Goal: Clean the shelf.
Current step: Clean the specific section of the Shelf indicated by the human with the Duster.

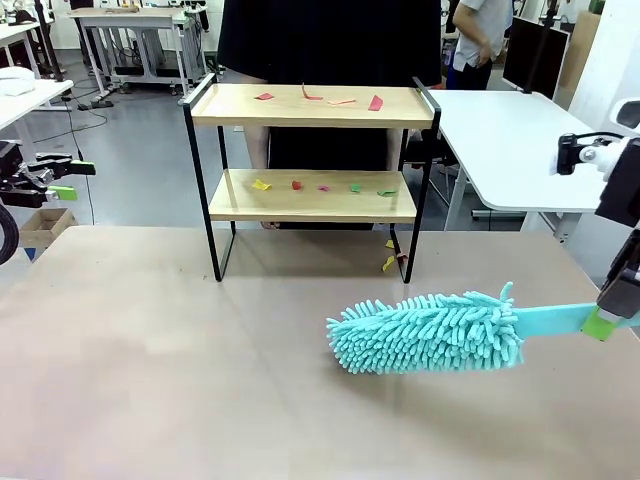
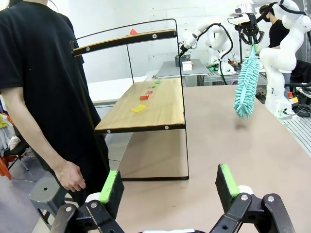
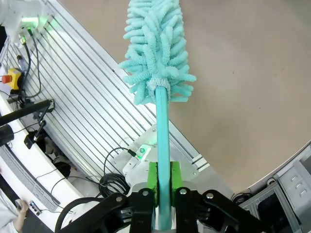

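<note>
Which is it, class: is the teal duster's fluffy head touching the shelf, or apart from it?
Apart. In the left wrist view, bare table shows between the duster and the shelf; the front view agrees.

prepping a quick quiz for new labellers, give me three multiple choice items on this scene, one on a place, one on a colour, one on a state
1. Where is the fluffy head of the duster?
A. over the table, in front of the shelf
B. on the shelf's top board
C. on the floor

2. What colour is the duster?
A. pink
B. yellow
C. turquoise

3. What state is the right claw in?
A. open and empty
B. shut on the duster's handle
C. shut on nothing

Answers:
1 A: the front view shows the head over the table, on the robot's side of the shelf.
2 C: the head and handle are both turquoise.
3 B: the right wrist view shows the green pads pressed on either side of the handle.
</note>
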Robot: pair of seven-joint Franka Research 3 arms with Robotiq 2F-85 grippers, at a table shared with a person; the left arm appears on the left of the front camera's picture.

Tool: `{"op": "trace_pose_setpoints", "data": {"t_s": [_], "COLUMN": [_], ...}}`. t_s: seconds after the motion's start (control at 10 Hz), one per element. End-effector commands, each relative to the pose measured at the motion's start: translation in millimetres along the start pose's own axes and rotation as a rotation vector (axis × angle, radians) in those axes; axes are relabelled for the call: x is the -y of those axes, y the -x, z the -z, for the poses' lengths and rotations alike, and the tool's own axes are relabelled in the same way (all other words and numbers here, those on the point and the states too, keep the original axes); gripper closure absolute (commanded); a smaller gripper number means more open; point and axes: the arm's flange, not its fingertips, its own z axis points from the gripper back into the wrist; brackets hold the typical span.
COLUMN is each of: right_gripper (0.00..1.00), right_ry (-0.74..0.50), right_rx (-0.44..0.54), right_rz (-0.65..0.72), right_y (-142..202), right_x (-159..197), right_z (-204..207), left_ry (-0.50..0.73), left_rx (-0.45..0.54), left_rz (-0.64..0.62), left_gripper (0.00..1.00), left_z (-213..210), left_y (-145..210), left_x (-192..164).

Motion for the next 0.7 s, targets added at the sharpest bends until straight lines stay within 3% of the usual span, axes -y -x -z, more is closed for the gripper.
{"op": "trace_pose_setpoints", "data": {"t_s": [0.0, 0.6], "right_gripper": [0.86, 0.86], "right_ry": [-0.006, -0.006], "right_rx": [0.016, 0.016], "right_rz": [0.011, 0.011], "right_y": [-2.2, -2.2], "right_x": [-2.0, -2.0], "right_z": [-2.6, -2.6], "left_ry": [0.008, 0.008], "left_rx": [-0.007, -0.007], "left_rz": [0.010, 0.010], "left_gripper": [0.00, 0.00], "left_z": [0.0, 0.0], "left_y": [-2.3, -2.3], "left_x": [2.1, 2.1]}}
